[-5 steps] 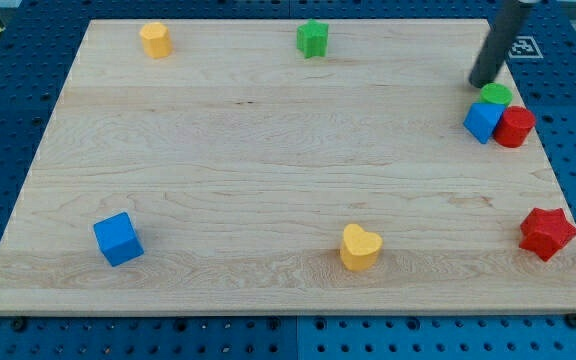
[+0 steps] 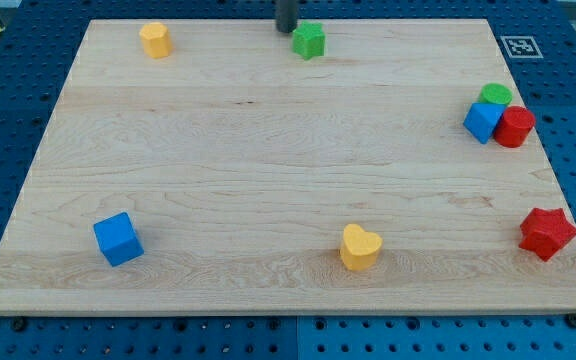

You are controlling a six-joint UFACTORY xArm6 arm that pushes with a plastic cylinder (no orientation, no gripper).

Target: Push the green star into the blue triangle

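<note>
My tip (image 2: pixel 286 30) just left of green star (image 2: pixel 309 41); 2 green, 2 blue, 2 red, 2 yellow blocks, maybe.

The green star (image 2: pixel 309 40) lies flat on the wooden board (image 2: pixel 268 160), close to the board's top edge and a little right of the middle of that edge. Its points are short and rounded. The blue triangle (image 2: pixel 483 122) lies near the board's right edge, in the upper half, well apart from the star. It shows a lighter top face and darker sides, with one corner turned toward the board's bottom edge.
</note>
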